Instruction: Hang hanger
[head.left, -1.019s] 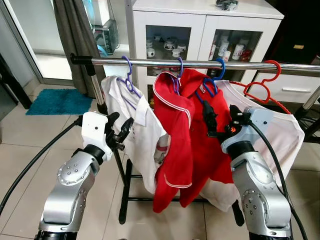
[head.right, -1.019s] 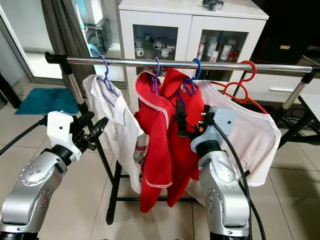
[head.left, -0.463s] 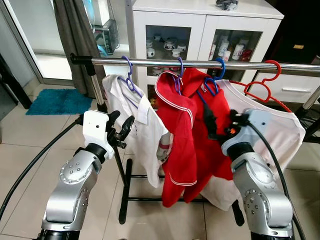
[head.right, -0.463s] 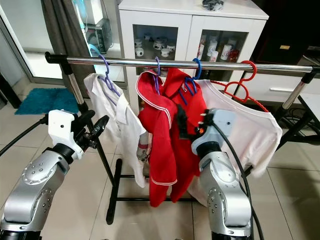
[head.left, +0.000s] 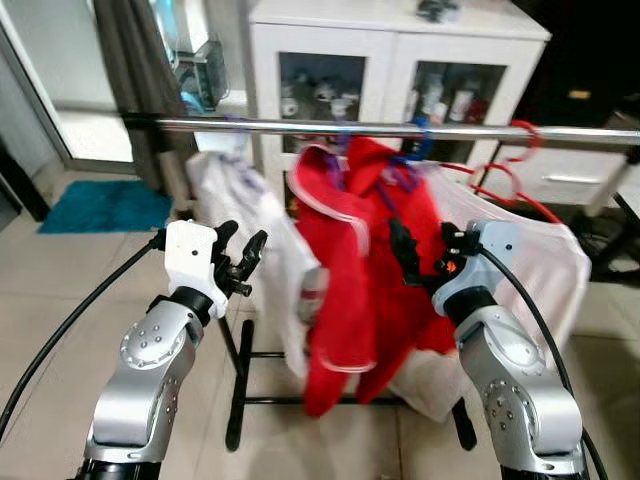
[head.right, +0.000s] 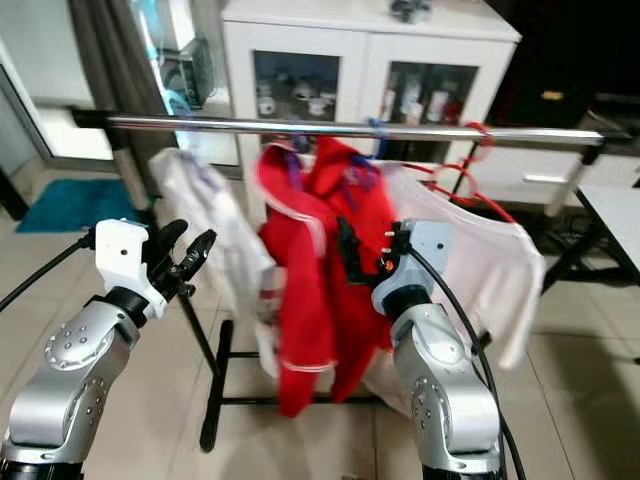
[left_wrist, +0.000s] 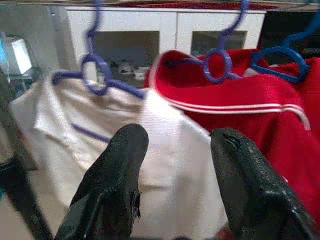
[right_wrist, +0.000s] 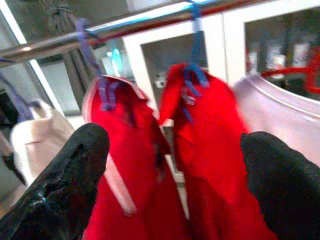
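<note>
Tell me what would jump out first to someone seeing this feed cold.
The red shirt hanging mid-rail on the metal clothes rail, between a white shirt on its left and a pale shirt on its right. Next, the two silver arms raised before it: the left gripper open by the white shirt, the right gripper open against the red one.

Head stereo views look forward and down from above both arms, sharing the rail (head.left: 400, 129) across the frame's upper part. Each wrist view faces the garments closely between its own fingers.
</note>
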